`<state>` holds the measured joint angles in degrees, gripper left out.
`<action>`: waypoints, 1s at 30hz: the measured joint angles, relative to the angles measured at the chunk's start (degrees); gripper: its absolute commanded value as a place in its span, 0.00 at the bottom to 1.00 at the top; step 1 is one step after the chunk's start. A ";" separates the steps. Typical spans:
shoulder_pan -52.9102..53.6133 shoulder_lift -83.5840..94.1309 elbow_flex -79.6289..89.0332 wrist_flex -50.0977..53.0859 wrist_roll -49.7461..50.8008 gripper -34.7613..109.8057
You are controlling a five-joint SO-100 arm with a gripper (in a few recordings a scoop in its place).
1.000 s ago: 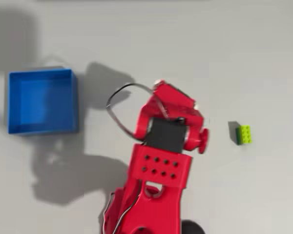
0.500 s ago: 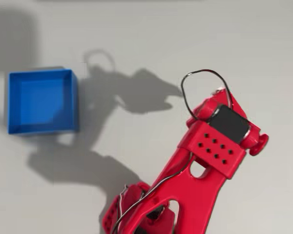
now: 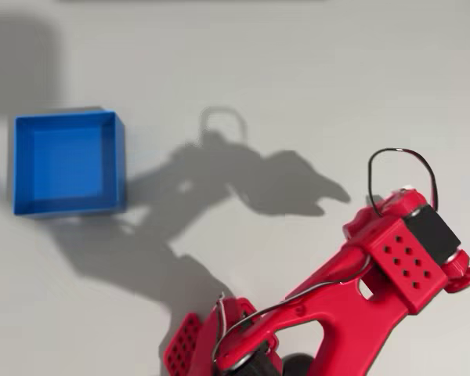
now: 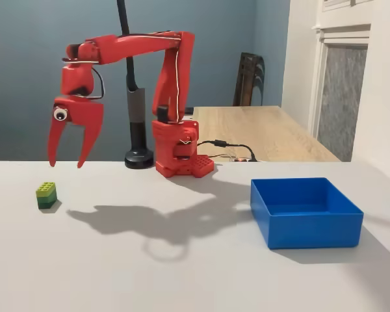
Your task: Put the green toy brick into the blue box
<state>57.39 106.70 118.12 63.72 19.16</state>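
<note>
The red arm (image 4: 162,71) reaches out level from its base, wrist bent down; the gripper (image 4: 65,162) hangs above the table with jaws spread apart

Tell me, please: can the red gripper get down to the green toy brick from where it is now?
Probably yes. In the fixed view the gripper hangs open above the table, a little right of the green toy brick, and nothing stands between them. The blue box sits far off.

in the fixed view, the green toy brick (image 4: 46,195) is sitting far left on the counter (image 4: 149,273), the blue box (image 4: 305,212) right, the end effector (image 4: 66,161) hanging above the brick.
</note>
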 measured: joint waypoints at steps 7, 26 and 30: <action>1.14 -4.31 -2.64 -1.05 0.53 0.37; 0.70 -13.54 -5.62 -7.38 2.02 0.46; 0.53 -14.50 -5.62 -9.05 2.55 0.46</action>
<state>57.92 92.20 112.50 54.67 21.71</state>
